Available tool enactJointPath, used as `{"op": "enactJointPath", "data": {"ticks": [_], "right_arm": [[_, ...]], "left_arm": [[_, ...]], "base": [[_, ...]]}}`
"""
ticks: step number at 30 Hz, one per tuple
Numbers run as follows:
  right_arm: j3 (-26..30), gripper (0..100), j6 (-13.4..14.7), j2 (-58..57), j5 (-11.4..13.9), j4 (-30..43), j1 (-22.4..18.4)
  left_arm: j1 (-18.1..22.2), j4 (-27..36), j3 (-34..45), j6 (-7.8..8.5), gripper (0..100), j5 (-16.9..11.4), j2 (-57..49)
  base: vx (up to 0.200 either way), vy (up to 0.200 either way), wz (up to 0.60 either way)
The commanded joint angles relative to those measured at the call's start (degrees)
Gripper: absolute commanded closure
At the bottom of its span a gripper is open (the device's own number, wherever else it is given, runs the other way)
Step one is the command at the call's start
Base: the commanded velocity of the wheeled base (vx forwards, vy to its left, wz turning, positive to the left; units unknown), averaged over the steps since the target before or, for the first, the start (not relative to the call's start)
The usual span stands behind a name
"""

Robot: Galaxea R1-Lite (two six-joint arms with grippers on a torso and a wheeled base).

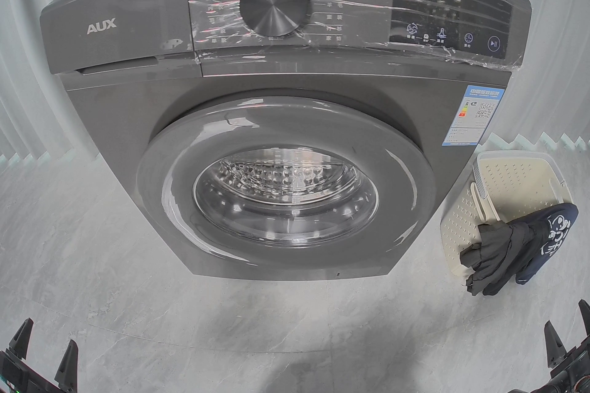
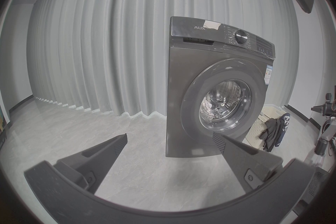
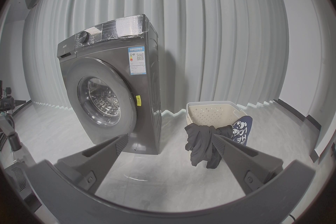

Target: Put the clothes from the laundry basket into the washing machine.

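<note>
A grey front-loading washing machine (image 1: 283, 105) stands straight ahead, and its round glass door (image 1: 286, 191) looks shut. To its right, a cream laundry basket (image 1: 522, 179) sits on the floor. A dark grey garment (image 1: 498, 253) and a navy printed garment (image 1: 550, 234) hang over the basket's front rim. My left gripper (image 1: 48, 336) is low at the near left, open and empty. My right gripper (image 1: 566, 317) is low at the near right, just short of the basket, also open and empty. The right wrist view shows the basket (image 3: 213, 112) and the grey garment (image 3: 201, 144) beyond the right gripper (image 3: 169, 136).
Pale pleated curtains (image 1: 37, 105) hang behind and beside the machine. Marbled grey floor (image 1: 276, 320) stretches between me and the machine. In the left wrist view, the left gripper (image 2: 169, 135) points towards the washing machine (image 2: 217, 88).
</note>
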Motion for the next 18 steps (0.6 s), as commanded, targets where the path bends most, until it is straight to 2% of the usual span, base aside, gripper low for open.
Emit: {"op": "enactJointPath", "data": {"ticks": [1, 7, 18], "right_arm": [[0.4, 0, -0.01, -0.4, 0.08, -0.01, 0.04], [0.4, 0, -0.01, -0.4, -0.01, -0.01, -0.05], [0.4, 0, 0.08, -0.4, -0.01, -0.1, 0.04]], "left_arm": [[0.03, 0.0, 0.84, -0.04, 0, 0.01, -0.66], [0.03, 0.0, 0.84, -0.04, 0, 0.01, -0.66], [0.03, 0.0, 0.84, -0.04, 0, 0.01, -0.66]], "base": [[0.0, 0.0, 0.0], [0.0, 0.0, 0.0], [0.2, 0.0, 0.0]]}}
